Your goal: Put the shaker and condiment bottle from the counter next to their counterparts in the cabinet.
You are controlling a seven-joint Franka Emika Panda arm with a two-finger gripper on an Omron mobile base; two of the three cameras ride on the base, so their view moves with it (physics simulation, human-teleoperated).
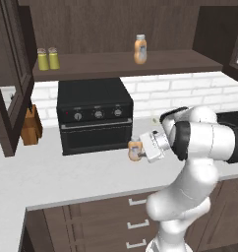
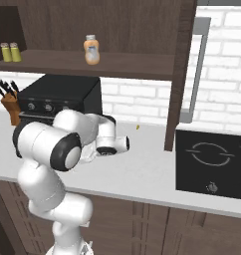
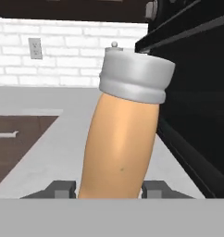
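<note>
Two shakers [image 1: 48, 58]: standing upper left on the cabinet [image 1: 126, 64] shelf.
Condiment bottle [image 1: 135, 149]: sitting mid-frame, before the oven [image 1: 95, 115].
Gripper [image 3: 109, 189]: clamping its lower body.
Handling: seeming light, rigid, slippery; gripping mid-body is looking safest.

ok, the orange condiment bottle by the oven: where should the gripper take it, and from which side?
Grip the condiment bottle across its smooth orange body, below the wider grey cap, coming in level from the side facing away from the toaster oven. The gripper already sits there, one finger on each side, closed on the body; the cap's lip should stop slipping.
</note>
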